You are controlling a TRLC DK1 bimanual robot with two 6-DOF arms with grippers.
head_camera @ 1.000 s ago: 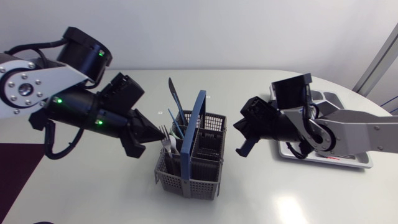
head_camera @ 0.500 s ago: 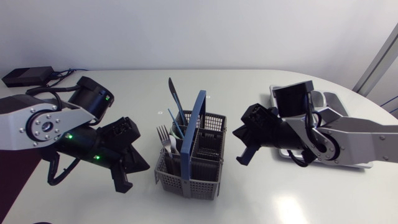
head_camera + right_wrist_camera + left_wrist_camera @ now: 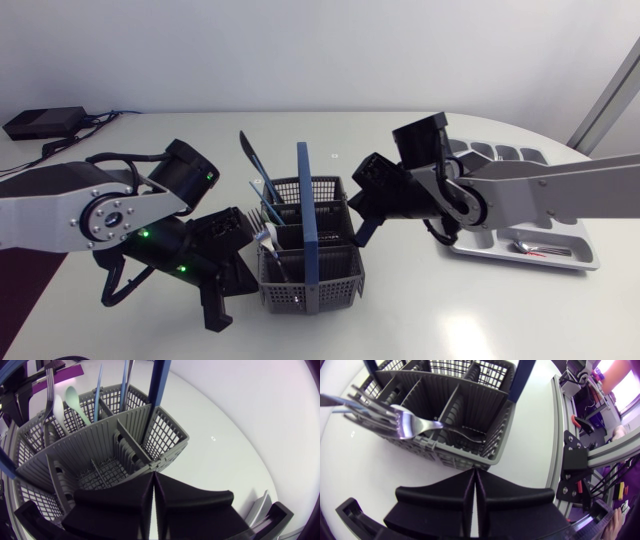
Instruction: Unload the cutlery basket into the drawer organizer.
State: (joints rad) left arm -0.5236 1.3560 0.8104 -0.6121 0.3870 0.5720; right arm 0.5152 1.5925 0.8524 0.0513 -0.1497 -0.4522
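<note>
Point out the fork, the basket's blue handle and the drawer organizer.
fork (image 3: pixel 412 423), left wrist view, base of its tines
blue handle (image 3: pixel 308 220), head view, middle of bar
drawer organizer (image 3: pixel 570 230), head view, bare compartment floor

The cutlery basket (image 3: pixel 310 288) stood at the middle of the table (image 3: pixel 450 320), with the drawer organizer (image 3: pixel 560 215) well apart to its right, near the table's right edge. The left gripper (image 3: pixel 473 477) lay just beside the basket's front-left corner and the right gripper (image 3: pixel 153 480) just beside its right wall, so the basket stood between them. Forks (image 3: pixel 262 228) stood in the basket's left compartments, with a spoon (image 3: pixel 74 401) and a knife (image 3: pixel 248 158) behind them, while the basket's handle (image 3: pixel 306 215) ran front to back over its middle.
</note>
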